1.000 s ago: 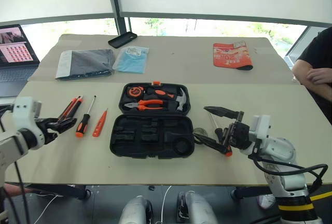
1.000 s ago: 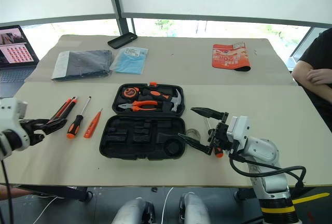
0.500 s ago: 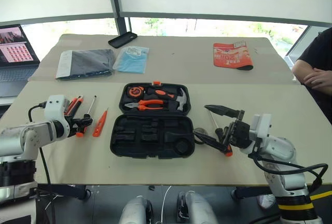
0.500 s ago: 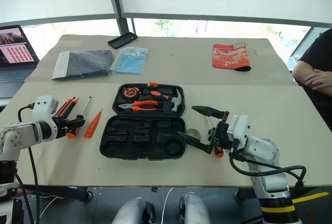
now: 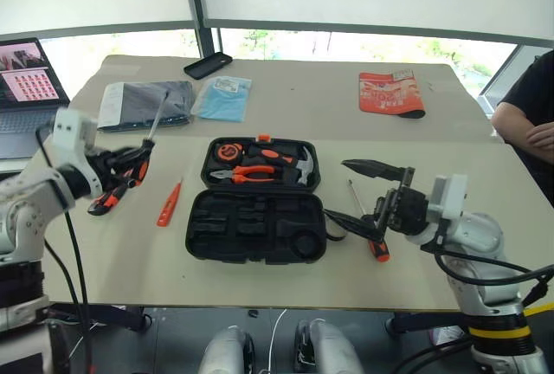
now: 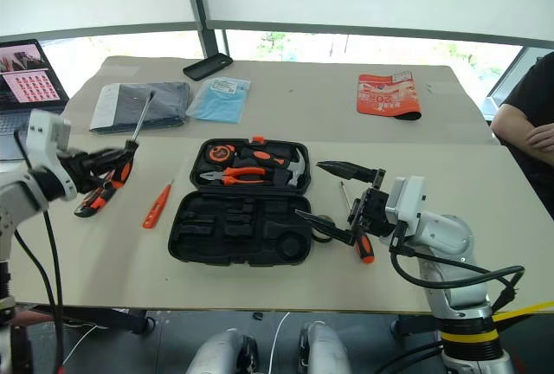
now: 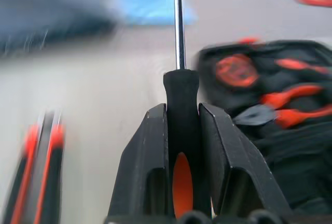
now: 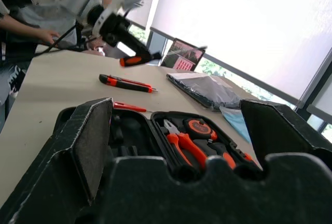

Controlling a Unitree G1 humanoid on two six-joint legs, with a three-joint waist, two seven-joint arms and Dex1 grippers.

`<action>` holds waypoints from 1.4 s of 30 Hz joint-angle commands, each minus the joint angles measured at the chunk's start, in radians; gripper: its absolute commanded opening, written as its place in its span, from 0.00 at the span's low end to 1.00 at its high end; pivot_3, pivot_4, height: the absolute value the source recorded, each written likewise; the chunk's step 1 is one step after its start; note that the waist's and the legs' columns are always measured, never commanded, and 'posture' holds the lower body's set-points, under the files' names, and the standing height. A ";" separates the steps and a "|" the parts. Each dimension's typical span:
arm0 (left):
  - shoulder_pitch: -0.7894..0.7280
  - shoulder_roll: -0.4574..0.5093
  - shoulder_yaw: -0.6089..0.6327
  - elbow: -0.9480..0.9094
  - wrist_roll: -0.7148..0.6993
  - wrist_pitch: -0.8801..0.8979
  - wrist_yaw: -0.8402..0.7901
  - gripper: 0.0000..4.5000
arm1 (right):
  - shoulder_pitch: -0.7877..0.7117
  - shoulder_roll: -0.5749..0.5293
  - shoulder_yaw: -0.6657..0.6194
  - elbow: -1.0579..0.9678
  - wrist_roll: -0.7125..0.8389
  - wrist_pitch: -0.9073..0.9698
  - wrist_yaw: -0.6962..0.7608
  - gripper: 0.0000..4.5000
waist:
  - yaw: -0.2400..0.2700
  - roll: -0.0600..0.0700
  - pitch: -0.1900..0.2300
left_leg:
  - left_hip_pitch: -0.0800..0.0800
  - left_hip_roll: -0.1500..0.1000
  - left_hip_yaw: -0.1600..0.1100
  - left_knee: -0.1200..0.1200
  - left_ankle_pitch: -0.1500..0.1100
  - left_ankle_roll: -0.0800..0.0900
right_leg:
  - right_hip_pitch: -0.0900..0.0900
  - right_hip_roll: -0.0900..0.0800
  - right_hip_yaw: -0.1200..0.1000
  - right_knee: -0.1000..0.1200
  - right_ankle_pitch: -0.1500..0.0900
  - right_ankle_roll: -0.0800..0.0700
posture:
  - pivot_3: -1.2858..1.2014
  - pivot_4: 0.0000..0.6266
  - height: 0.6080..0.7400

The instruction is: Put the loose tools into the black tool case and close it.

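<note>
Tools lie scattered around an open black tool case (image 5: 256,209) in the middle of a beige table (image 5: 485,166). Its lid lies flat toward the far side, holding pliers (image 5: 245,174), a hammer (image 5: 299,164) and a tape measure (image 5: 227,151); the near half shows bare shaped recesses.

Left of the case, the left gripper (image 5: 121,171) hangs above the table with its fingers (image 7: 144,167) clamped on the handle of a screwdriver (image 5: 147,142) — the shaft slants up and away. Under it the utility knife (image 5: 108,196) rests on the table, and a slim orange tester (image 5: 168,203) lies between the knife and the case, with bare table around it.

On the case's right side the right gripper (image 5: 360,194) hovers with fingers spread wide, holding nothing, close to the case's right edge. A second screwdriver (image 5: 367,228) lies under it, and a small tape roll (image 6: 322,224) sits against the case's right end.

Farther back lie a phone (image 5: 207,65), a grey folded packet (image 5: 144,104), a blue packet (image 5: 222,98) and a red pouch (image 5: 390,93). A laptop (image 5: 26,88) stands at the far left — a person's arm (image 5: 531,127) rests at the right edge.
</note>
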 commanded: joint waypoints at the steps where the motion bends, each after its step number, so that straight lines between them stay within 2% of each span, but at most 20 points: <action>1: -0.021 0.008 -0.244 0.003 0.190 -0.311 -0.193 0.12 | -0.026 -0.069 -0.036 -0.007 0.025 0.068 0.022 1.00 | 0.000 0.003 -0.001 | 0.000 -0.001 0.000 0.000 -0.001 0.001 | 0.000 0.000 0.000 0.000 0.000 0.000 | 0.52 0.24 1.00; 4: -0.087 -0.055 -0.388 0.079 0.304 -0.469 -0.251 0.12 | -0.037 -0.111 -0.014 -0.005 0.029 0.133 0.040 1.00 | -0.001 0.003 -0.001 | -0.001 -0.002 0.002 0.001 -0.001 0.006 | 0.000 0.000 0.001 -0.001 0.000 0.000 | 0.52 0.24 1.00; 5: -0.107 -0.074 -0.430 0.101 0.338 -0.506 -0.269 0.12 | -0.041 -0.118 -0.005 -0.006 0.027 0.151 0.043 1.00 | -0.001 0.002 -0.001 | -0.003 -0.002 0.002 0.002 0.002 0.012 | 0.000 0.001 0.000 -0.001 0.000 0.001 | 0.52 0.24 1.00; 12: -0.191 -0.145 -0.553 0.216 0.482 -0.621 -0.307 0.12 | -0.045 -0.099 0.006 -0.020 0.010 0.167 0.020 1.00 | -0.005 0.002 0.000 | -0.006 -0.002 0.000 0.004 0.001 0.016 | -0.002 0.004 0.000 -0.002 0.000 0.001 | 0.52 0.24 1.00; 18: -0.217 -0.172 -0.574 0.274 0.553 -0.656 -0.292 0.12 | -0.014 -0.087 0.010 -0.056 0.015 0.178 0.003 1.00 | -0.003 0.002 0.000 | -0.010 -0.001 0.000 0.012 -0.002 0.021 | -0.002 0.003 -0.002 -0.001 0.000 0.001 | 0.52 0.24 1.00; 23: -0.208 -0.165 -0.595 0.244 0.574 -0.634 -0.342 0.12 | 0.011 -0.077 0.001 -0.095 0.063 0.201 0.001 1.00 | -0.005 0.002 0.000 | -0.012 -0.001 0.000 0.018 -0.008 0.032 | -0.001 0.002 -0.002 -0.001 0.002 0.005 | 0.52 0.24 1.00; 27: -0.222 -0.210 -0.583 0.248 0.596 -0.596 -0.285 0.12 | 0.029 -0.073 0.003 -0.123 0.076 0.222 -0.011 1.00 | -0.003 0.002 -0.001 | -0.012 -0.001 0.000 0.018 -0.008 0.032 | -0.001 0.002 -0.001 -0.001 0.003 0.006 | 0.52 0.24 1.00; 29: -0.214 -0.238 -0.566 0.219 0.556 -0.596 -0.294 0.12 | 0.044 -0.073 0.002 -0.133 0.081 0.230 -0.009 1.00 | 0.004 0.002 -0.001 | -0.012 -0.001 -0.001 0.018 -0.008 0.032 | -0.001 0.002 -0.001 0.000 0.003 0.006 | 0.52 0.24 1.00; 31: -0.203 -0.250 -0.548 0.202 0.548 -0.600 -0.282 0.31 | 0.051 -0.074 0.002 -0.141 0.087 0.239 -0.009 1.00 | 0.007 0.002 -0.001 | -0.013 -0.001 -0.001 0.020 -0.008 0.032 | -0.001 0.002 -0.002 0.000 0.003 0.006 | 0.52 0.24 1.00; 32: -0.198 -0.253 -0.540 0.201 0.553 -0.607 -0.265 0.35 | 0.053 -0.074 0.003 -0.144 0.090 0.242 -0.010 1.00 | 0.006 0.002 -0.001 | -0.013 -0.001 -0.001 0.020 -0.008 0.032 | -0.001 0.002 -0.002 0.000 0.003 0.006 | 0.52 0.24 1.00; 36: -0.179 -0.279 -0.485 0.195 0.526 -0.645 -0.211 0.66 | 0.058 -0.071 0.009 -0.154 0.093 0.255 -0.013 1.00 | 0.006 0.002 -0.001 | -0.014 -0.001 -0.001 0.022 -0.008 0.032 | -0.001 0.001 -0.001 -0.001 0.003 0.007 | 0.52 0.24 1.00; 41: -0.110 -0.333 -0.362 0.102 0.351 -0.503 -0.180 0.66 | 0.075 -0.066 0.009 -0.167 0.096 0.273 -0.024 1.00 | 0.000 0.002 -0.001 | -0.014 -0.001 -0.001 0.023 -0.008 0.032 | -0.001 0.001 -0.002 -0.001 0.004 0.007 | 0.52 0.24 1.00; 42: -0.099 -0.340 -0.348 0.097 0.335 -0.477 -0.171 0.60 | 0.078 -0.065 0.009 -0.169 0.095 0.275 -0.028 1.00 | -0.001 0.002 -0.001 | -0.014 -0.001 -0.001 0.023 -0.008 0.032 | -0.001 0.001 -0.002 -0.001 0.004 0.007 | 0.52 0.24 1.00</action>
